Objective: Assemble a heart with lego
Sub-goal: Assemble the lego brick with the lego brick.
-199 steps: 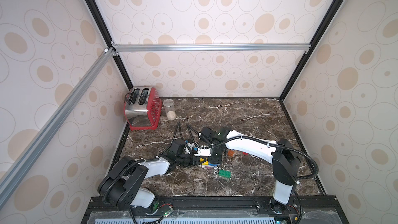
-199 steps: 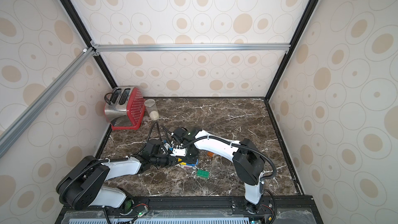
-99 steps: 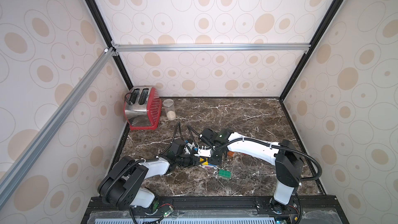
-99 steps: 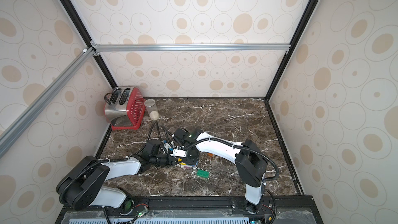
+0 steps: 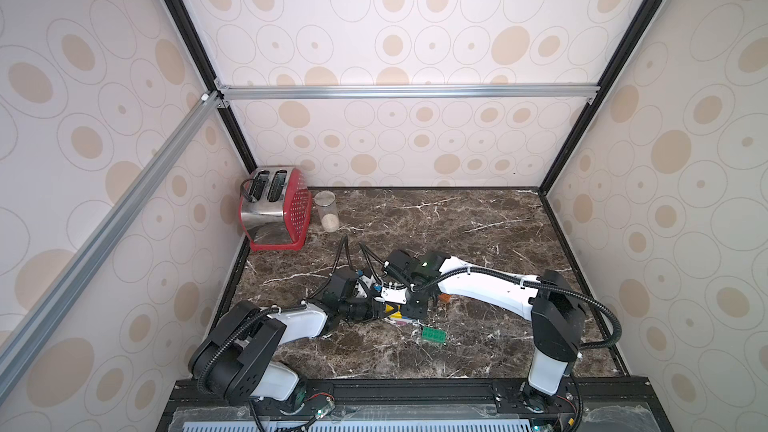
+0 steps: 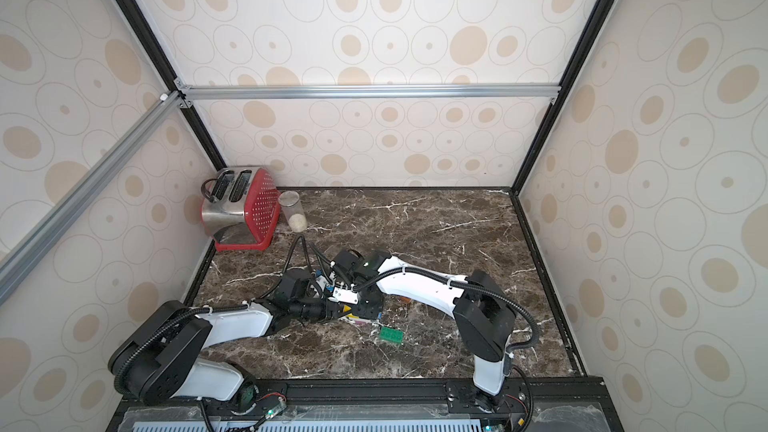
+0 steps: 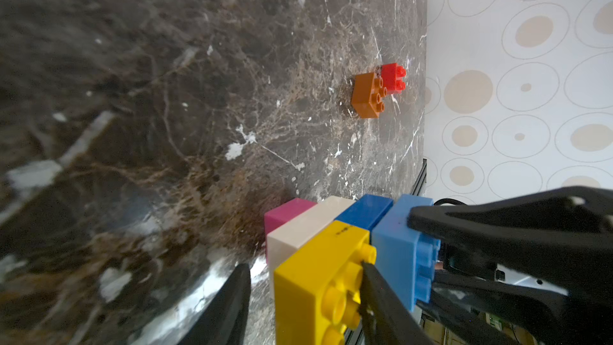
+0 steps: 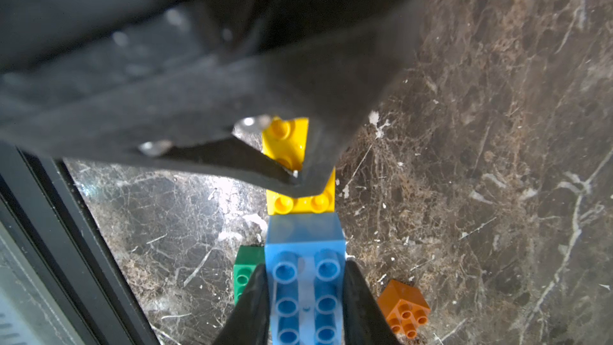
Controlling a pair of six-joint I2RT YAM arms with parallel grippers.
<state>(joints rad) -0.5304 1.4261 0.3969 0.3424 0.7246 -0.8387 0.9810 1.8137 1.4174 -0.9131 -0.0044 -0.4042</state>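
Soft, even light is filling both top views with only faint shadows, while glare is glinting off the dark surface [image 7: 149, 227] and the near foreground is blurring in both wrist views.

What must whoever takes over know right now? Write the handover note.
The left hand straddles the partial heart (pink, white, dark blue, yellow); firm grip unclear.
The right hand is shut on the light blue brick, pressed against the heart's stud side.
Loose on the table: green brick, orange brick, red brick.
Done: four bricks joined. Left: seat light blue, then add green, orange, red.
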